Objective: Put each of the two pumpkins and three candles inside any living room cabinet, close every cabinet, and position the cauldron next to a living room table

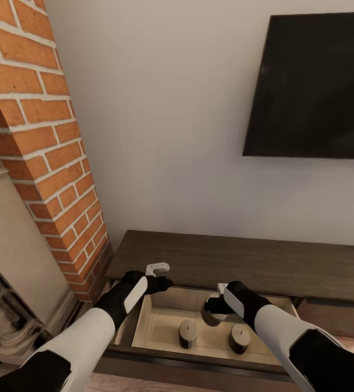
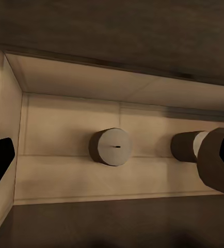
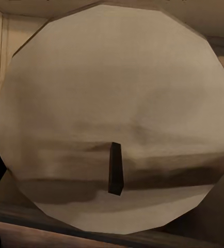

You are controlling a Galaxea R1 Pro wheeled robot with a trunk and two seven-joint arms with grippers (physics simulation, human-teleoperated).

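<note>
While the cabinet (image 1: 242,261) stands against the white wall under the TV (image 1: 312,87), its drawer (image 1: 144,321) is pulled out toward the robot, pale inside, dark front edge nearest the camera. Two candles stand upright on the drawer floor, long axes vertical, wicks up: one (image 1: 187,333) toward the left, one (image 1: 239,338) to its right, apart from each other and from the drawer walls. Left wrist view looks straight down on them: left candle (image 2: 110,146) seen end-on, round top with a short dark wick; the second (image 2: 187,146) partly hidden behind a third.

Third candle (image 1: 213,314) is held by the right gripper (image 1: 218,305) above the drawer, over the gap between the other two. In the right wrist view its flat end (image 3: 112,119) faces the camera, wick (image 3: 115,175) a dark sliver, so its long axis runs along the gripper. Fingers themselves partly hidden behind it; they are closed on the candle.

Left gripper (image 1: 157,275) hovers over the drawer's back-left corner, below the cabinet top's edge. Two black fingers show; the fingers are spread wide. Nothing seen in it.

Red brick fireplace (image 1: 41,136) rises at left, just beside the cabinet's end.
</note>
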